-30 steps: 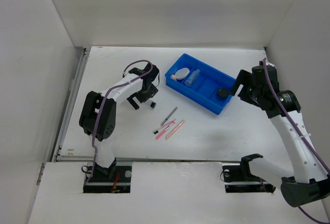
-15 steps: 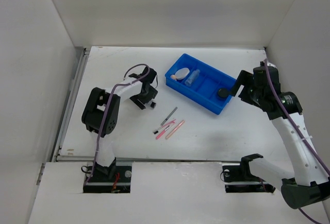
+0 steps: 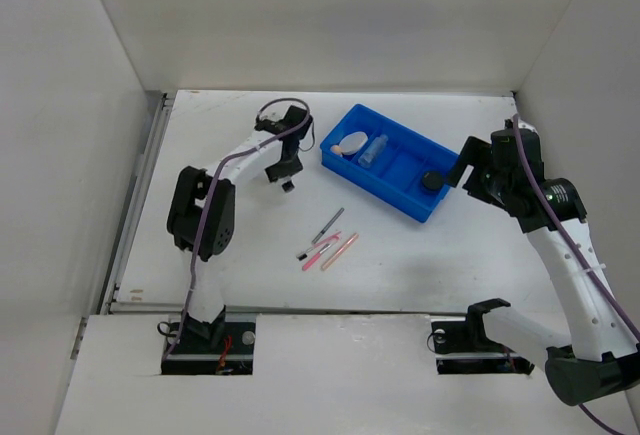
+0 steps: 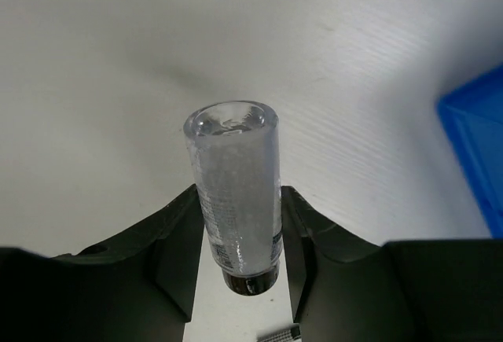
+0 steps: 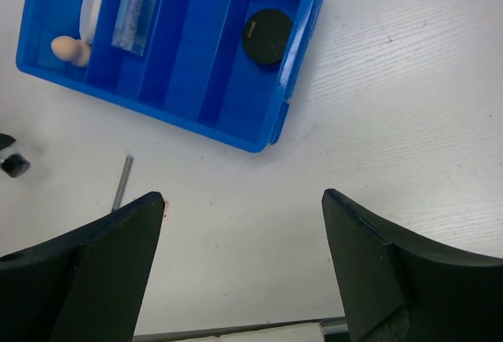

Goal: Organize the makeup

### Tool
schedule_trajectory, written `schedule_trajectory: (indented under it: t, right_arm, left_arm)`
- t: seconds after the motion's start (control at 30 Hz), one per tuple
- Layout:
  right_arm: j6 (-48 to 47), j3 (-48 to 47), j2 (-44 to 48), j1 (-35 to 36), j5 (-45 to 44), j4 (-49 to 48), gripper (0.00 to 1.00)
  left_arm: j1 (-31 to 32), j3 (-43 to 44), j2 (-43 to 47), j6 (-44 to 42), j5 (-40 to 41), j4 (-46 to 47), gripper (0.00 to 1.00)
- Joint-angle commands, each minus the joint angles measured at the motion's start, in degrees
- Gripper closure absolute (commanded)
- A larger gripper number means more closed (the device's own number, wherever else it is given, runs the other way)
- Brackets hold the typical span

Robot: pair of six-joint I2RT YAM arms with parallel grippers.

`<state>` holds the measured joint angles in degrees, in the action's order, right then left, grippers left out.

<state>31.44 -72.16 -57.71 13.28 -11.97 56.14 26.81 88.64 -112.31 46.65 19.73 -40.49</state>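
My left gripper [image 4: 240, 194] is shut on a clear vial [image 4: 234, 161] with a black cap, both fingers pressed against its sides. From above, this gripper [image 3: 285, 169] sits just left of the blue tray [image 3: 400, 203]. The tray holds a beige sponge [image 3: 352, 142], a second clear vial [image 3: 374, 150] and a round black compact [image 3: 431, 181]. A thin dark brush [image 3: 327, 226] and pink sticks [image 3: 330, 251] lie on the table in front of the tray. My right gripper [image 5: 244, 200] stands open over bare table near the tray's right end, by the compact [image 5: 267, 35].
White walls close in the table at the back and on both sides. The tray [image 5: 259, 141] has several narrow compartments, the sponge [image 5: 67, 49] and vial [image 5: 135, 13] at its left end. The left arm's cable loops above its wrist.
My left gripper has closed on the clear vial and moved away from the arm bases, toward the tray's left end. The right arm has hardly moved.
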Motion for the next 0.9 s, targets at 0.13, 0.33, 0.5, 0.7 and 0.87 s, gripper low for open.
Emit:
schedule_trajectory:
  t: [0.13, 0.33, 0.5, 0.7, 0.87]
  right_arm:
    - [-0.06, 0.97, 0.94, -0.18, -1.92, -0.86, 0.12]
    - [3.0, 1.75, 1.63, -0.18, -4.91, -0.86, 0.12]
    - [4.94, 4.21, 4.27, -0.18, -4.91, -0.86, 0.12]
    - [5.47, 4.75, 3.75, -0.18, -4.91, -0.33, 0.12]
    - [6.0, 5.27, 3.22, -0.18, -4.91, -0.33, 0.12]
  left_arm:
    - [9.4, 18.81, 2.28, -34.06, 4.47, -3.1, 0.84]
    - [10.46, 26.13, -4.29, -47.61, -18.74, 3.13, 0.84]
    - [11.86, 46.33, -17.65, -50.6, -27.9, -0.73, 0.87]
    - [13.18, 54.52, -24.53, -52.1, -30.44, 3.66, 0.87]
    - [13.18, 55.76, -27.35, -50.87, -31.85, 7.0, 0.86]
